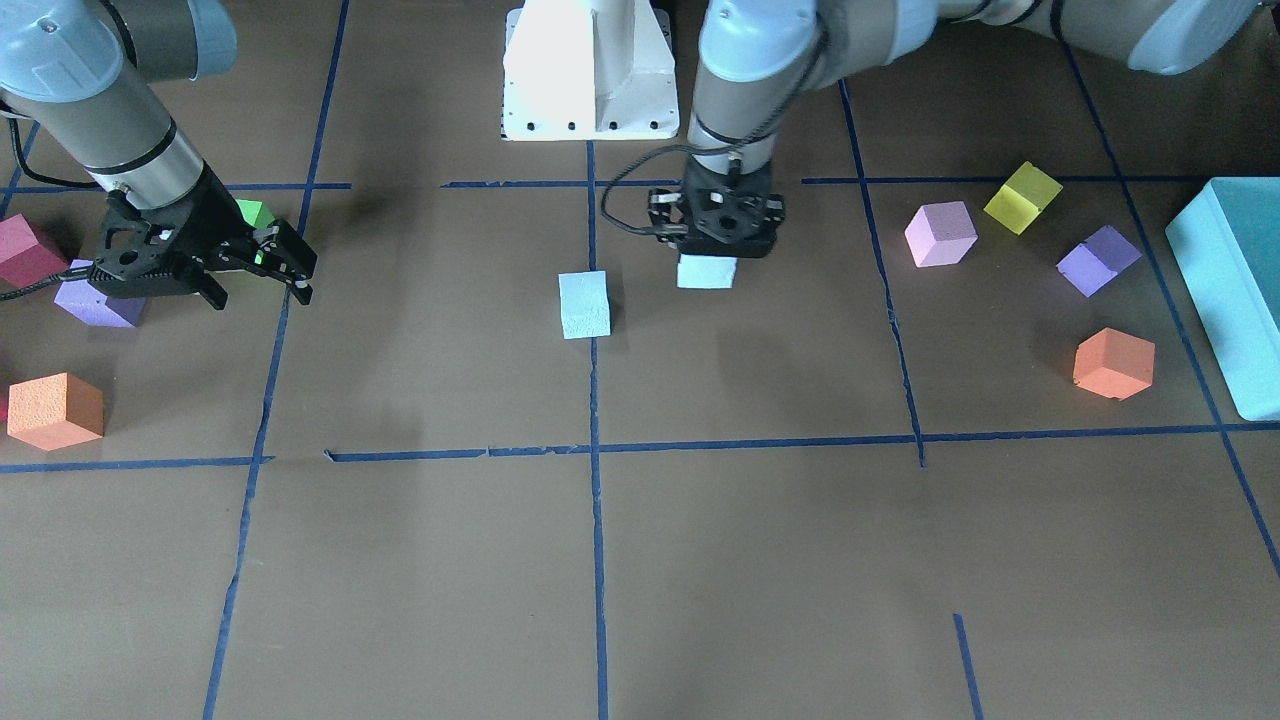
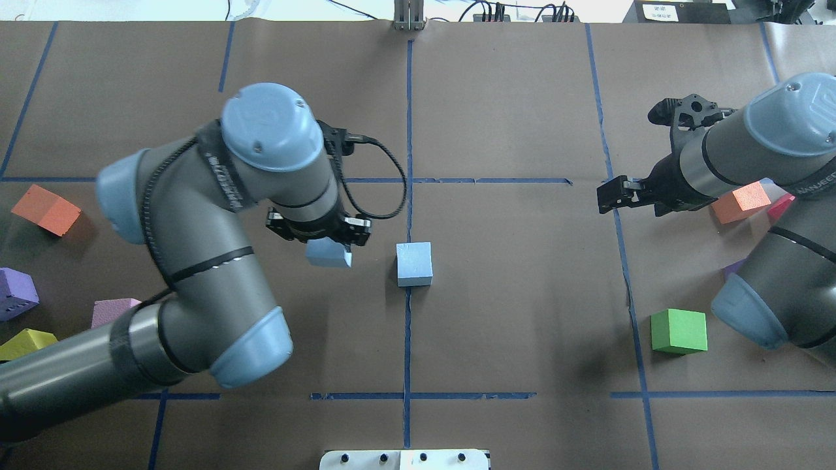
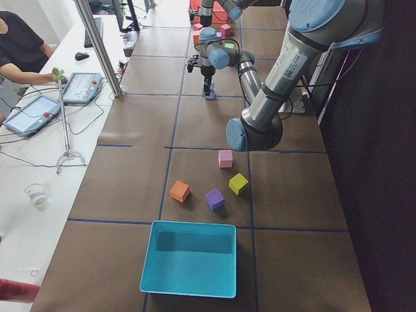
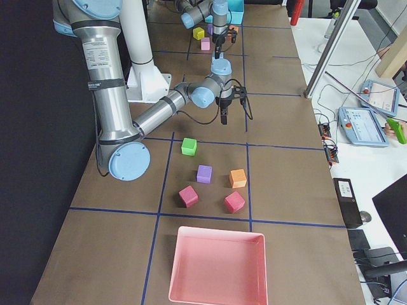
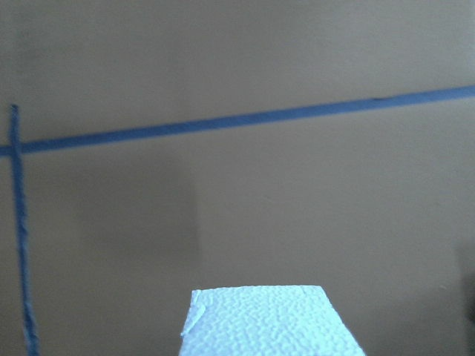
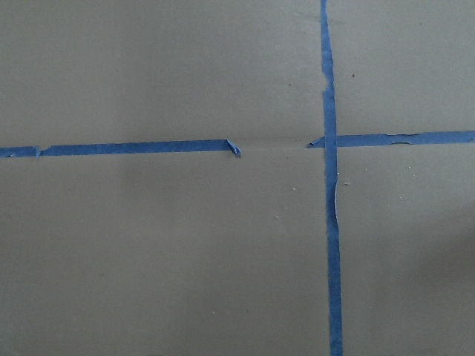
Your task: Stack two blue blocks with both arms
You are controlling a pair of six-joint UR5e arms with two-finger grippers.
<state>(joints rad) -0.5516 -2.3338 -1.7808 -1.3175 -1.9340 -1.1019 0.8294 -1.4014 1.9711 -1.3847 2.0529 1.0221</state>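
One blue block (image 1: 585, 304) sits on the table on the centre tape line; it also shows in the overhead view (image 2: 414, 263). My left gripper (image 1: 712, 255) is shut on the second blue block (image 1: 707, 273) and holds it just beside the first, well above the table. The overhead view shows the same gripper (image 2: 326, 241) and held block (image 2: 328, 253). The held block fills the bottom of the left wrist view (image 5: 267, 322). My right gripper (image 1: 262, 268) is open and empty, far off to the side; it also shows in the overhead view (image 2: 643, 153).
A green cube (image 1: 252, 212), purple cube (image 1: 95, 302), red cube (image 1: 25, 250) and orange cube (image 1: 55, 410) lie near the right arm. Pink (image 1: 940, 233), yellow (image 1: 1022, 197), purple (image 1: 1098, 260) and orange (image 1: 1113, 363) cubes and a teal box (image 1: 1235, 290) lie on the left arm's side.
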